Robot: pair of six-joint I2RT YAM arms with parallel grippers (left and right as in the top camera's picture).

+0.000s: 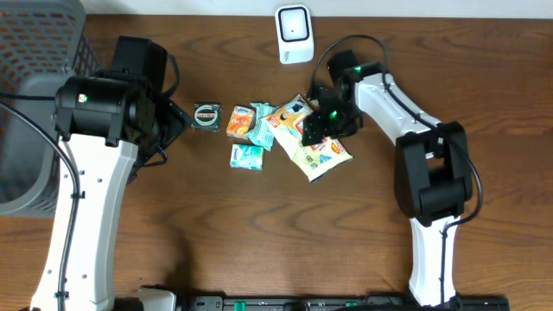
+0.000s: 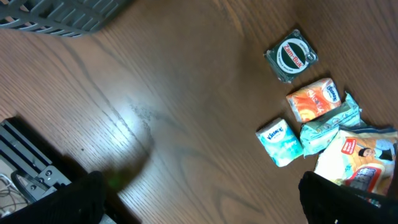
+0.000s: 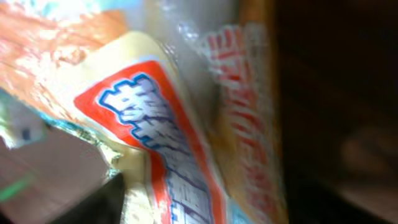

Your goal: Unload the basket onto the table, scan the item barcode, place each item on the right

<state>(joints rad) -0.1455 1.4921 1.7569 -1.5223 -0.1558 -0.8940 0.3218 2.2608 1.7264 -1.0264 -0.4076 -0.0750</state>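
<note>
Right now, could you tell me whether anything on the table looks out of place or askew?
The small packets lie in a loose, overlapping heap at mid-table, not all squared up. The yellow snack bag sits crooked under the right gripper. The scanner stands apart at the far edge. Nothing looks spilled or torn.

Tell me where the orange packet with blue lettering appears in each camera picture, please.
Overhead: orange packet lies left of centre in the pile, right of the square green packet.
Left wrist: orange packet sits at the right, just below the square green packet.
Right wrist: cannot tell; only a blurred close-up of orange and white wrapping shows.
Shared landmark: the square green packet, seen in overhead and left wrist views.
</note>
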